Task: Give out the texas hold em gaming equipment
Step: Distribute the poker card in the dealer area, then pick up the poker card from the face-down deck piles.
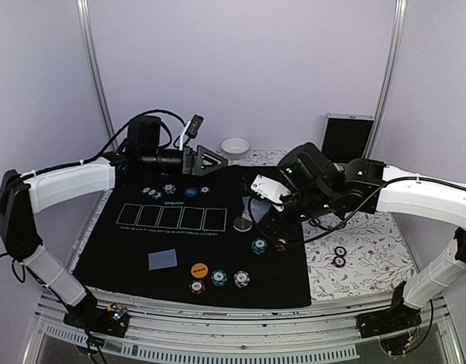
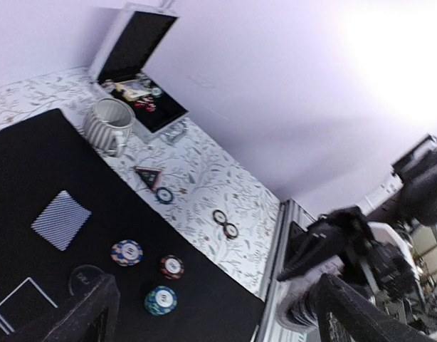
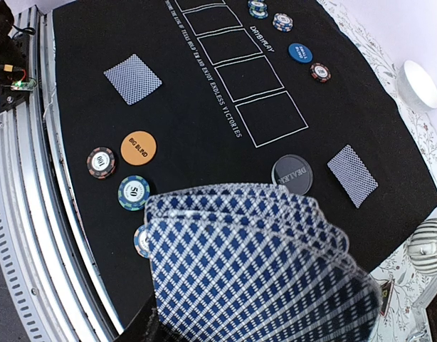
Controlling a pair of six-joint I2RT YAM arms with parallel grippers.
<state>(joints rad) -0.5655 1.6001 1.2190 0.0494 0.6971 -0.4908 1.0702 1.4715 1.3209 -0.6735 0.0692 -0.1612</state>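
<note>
Right wrist, fanned cards (image 3: 254, 263), blue diamond-patterned backs

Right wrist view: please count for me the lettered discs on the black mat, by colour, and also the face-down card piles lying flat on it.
Orange disc: 1
Blue disc: 1
Dark grey disc: 1
Face-down card piles: 2 (one, another)
Total: 5
</note>
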